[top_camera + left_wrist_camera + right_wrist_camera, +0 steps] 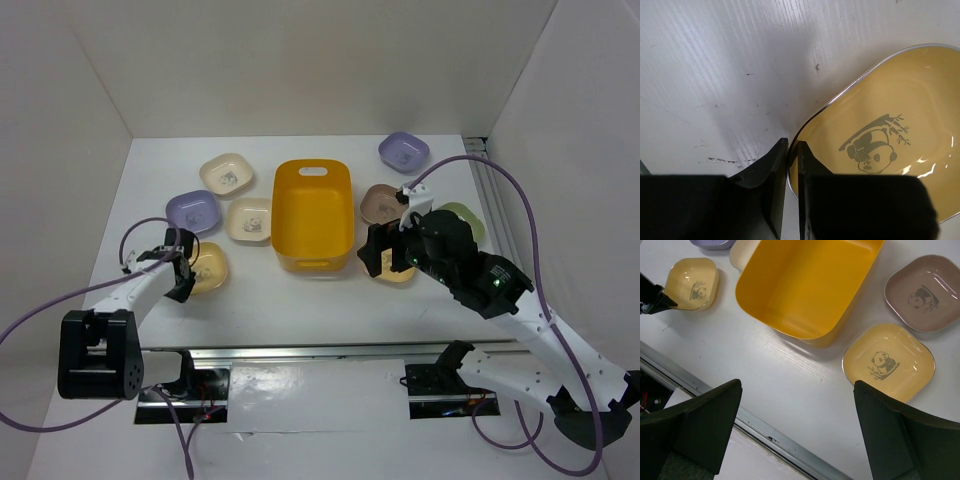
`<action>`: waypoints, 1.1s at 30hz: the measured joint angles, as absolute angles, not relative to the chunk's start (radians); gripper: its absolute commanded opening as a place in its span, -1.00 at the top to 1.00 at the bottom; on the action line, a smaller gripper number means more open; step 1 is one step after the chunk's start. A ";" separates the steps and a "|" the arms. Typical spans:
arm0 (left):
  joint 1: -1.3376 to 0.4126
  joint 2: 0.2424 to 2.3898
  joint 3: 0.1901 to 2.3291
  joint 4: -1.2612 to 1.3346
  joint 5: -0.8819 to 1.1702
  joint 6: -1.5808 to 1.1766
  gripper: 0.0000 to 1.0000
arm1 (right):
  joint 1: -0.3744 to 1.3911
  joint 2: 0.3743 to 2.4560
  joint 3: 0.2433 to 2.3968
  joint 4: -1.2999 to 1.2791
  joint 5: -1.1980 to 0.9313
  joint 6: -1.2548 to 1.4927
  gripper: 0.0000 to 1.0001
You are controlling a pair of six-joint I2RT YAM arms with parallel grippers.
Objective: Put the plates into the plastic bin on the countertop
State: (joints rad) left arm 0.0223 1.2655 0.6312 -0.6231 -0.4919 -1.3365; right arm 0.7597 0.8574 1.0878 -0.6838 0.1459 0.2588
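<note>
From above, the plastic bin (312, 215), a glossy orange-yellow tub with rounded corners and a slot handle at its far end, is sitting mid-countertop (290, 300). Smooth rounded-square plates are lying around it on the matte white surface. On the left are a cream plate (226, 174), a lavender plate (192, 211) and the left yellow-tan plate (208, 267). On the right is a brown-mauve plate (380, 203). The left gripper (182, 270) is reaching the left yellow-tan plate's near-left edge. The right gripper (385, 255) is hanging near the bin's near-right corner.

In the left wrist view, the left gripper (792, 150) is narrowing its black fingers (775, 165) to a slit. They seem to be pinching the thin pale rim of the left yellow-tan plate (900, 100), which carries a panda print.

In the right wrist view, the right gripper (800, 405) is spreading its fingers (705, 410) wide above bare countertop. It is holding nothing, and the right yellow-tan plate (888, 361) is lying just beside the bin (805, 285).
</note>
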 measured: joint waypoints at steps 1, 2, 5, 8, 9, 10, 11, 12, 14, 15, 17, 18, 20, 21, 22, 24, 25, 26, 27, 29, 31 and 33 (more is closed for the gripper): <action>0.024 1.266 0.633 -0.627 -0.490 -1.337 1.00 | 0.760 0.858 1.088 -0.683 0.146 0.257 -1.00; 0.024 1.266 0.637 -0.633 -0.487 -1.337 1.00 | 0.760 0.859 1.088 -0.683 0.147 0.255 -1.00; 0.022 1.245 0.670 -0.701 -0.476 -1.339 1.00 | 0.760 0.863 1.089 -0.684 0.150 0.252 -1.00; -0.011 1.163 0.730 -0.825 -0.486 -1.344 1.00 | 0.760 0.867 1.094 -0.684 0.156 0.251 -1.00; -0.026 1.117 0.762 -0.876 -0.493 -1.343 1.00 | 0.761 0.868 1.097 -0.684 0.160 0.249 -1.00; -0.037 1.071 0.792 -0.912 -0.495 -1.343 1.00 | 0.762 0.870 1.100 -0.683 0.162 0.249 -1.00; -0.045 1.023 0.832 -0.943 -0.498 -1.335 1.00 | 0.764 0.871 1.100 -0.682 0.165 0.249 -1.00; -0.049 0.981 0.873 -0.962 -0.503 -1.328 1.00 | 0.766 0.873 1.101 -0.682 0.169 0.249 -1.00; -0.051 0.910 0.951 -0.960 -0.493 -1.280 1.00 | 0.769 0.877 1.101 -0.681 0.174 0.249 -1.00; -0.051 0.888 0.984 -0.940 -0.482 -1.250 1.00 | 0.770 0.880 1.101 -0.681 0.180 0.249 -1.00; -0.052 0.867 1.026 -0.878 -0.435 -1.195 1.00 | 0.770 0.886 1.102 -0.681 0.193 0.250 -1.00; -0.057 0.873 1.044 -0.833 -0.397 -1.152 1.00 | 0.770 0.889 1.103 -0.681 0.203 0.253 -1.00; -0.075 0.922 1.072 -0.753 -0.322 -1.090 1.00 | 0.770 0.892 1.111 -0.681 0.222 0.256 -1.00; -0.091 0.963 1.089 -0.714 -0.289 -1.061 1.00 | 0.770 0.893 1.115 -0.681 0.233 0.258 -1.00; -0.115 1.025 1.113 -0.669 -0.256 -1.030 1.00 | 0.770 0.892 1.121 -0.681 0.247 0.262 -1.00; -0.166 1.158 1.185 -0.604 -0.213 -0.985 1.00 | 0.770 0.887 1.132 -0.681 0.278 0.269 -1.00; -0.194 1.243 1.222 -0.566 -0.200 -0.966 1.00 | 0.770 0.884 1.137 -0.681 0.293 0.271 -1.00; -0.217 1.309 1.258 -0.545 -0.192 -0.950 1.00 | 0.770 0.879 1.143 -0.682 0.310 0.273 -1.00; -0.242 1.373 1.292 -0.530 -0.188 -0.942 1.00 | 0.770 0.874 1.151 -0.683 0.331 0.273 -1.00; -0.298 1.487 1.351 -0.502 -0.194 -0.937 1.00 | 0.770 0.864 1.166 -0.685 0.365 0.273 -1.00; -0.353 1.576 1.408 -0.498 -0.207 -0.943 1.00 | 0.770 0.854 1.176 -0.685 0.392 0.276 -1.00; -0.397 1.644 1.457 -0.500 -0.221 -0.951 1.00 | 0.770 0.844 1.179 -0.685 0.413 0.280 -1.00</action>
